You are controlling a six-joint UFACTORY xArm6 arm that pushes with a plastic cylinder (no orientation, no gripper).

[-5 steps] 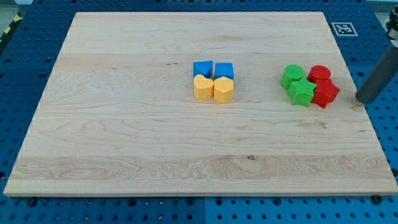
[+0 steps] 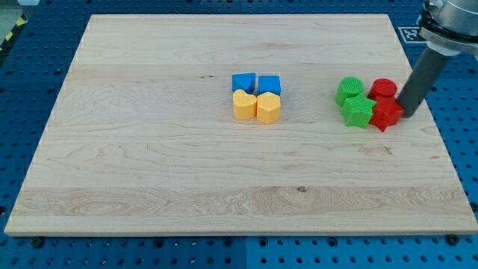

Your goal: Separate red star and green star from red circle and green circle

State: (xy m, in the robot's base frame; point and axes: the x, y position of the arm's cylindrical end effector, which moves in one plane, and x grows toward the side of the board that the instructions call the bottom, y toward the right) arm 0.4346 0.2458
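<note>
So, a wooden board is seen lying on a blue pegboard table, with two little clumps of blocks on it.

The task group is parked on the right side of the board. The green circle and red circle make up the far row, and the green star and red star are tucked just in front of them on the near side. All four are packed tight, touching each other, greens on the left, reds on the right. Nothing has been separated.

My tip is planted right against the red star's right edge, with the dark rod slanting up and to the right toward the arm at the top right corner. It looks like contact, or as close as can be told from this angle. No gripper is fitted, so there's no hand to be called wide, narrow or holding; it's just a plain rod.

Around the middle of the board, well apart from all that, a second clump is found: two blue blocks in the far row, a yellow heart and another yellow block in the near row, all snug together.

A black-and-white marker tag is stuck just off the board's far right corner.
</note>
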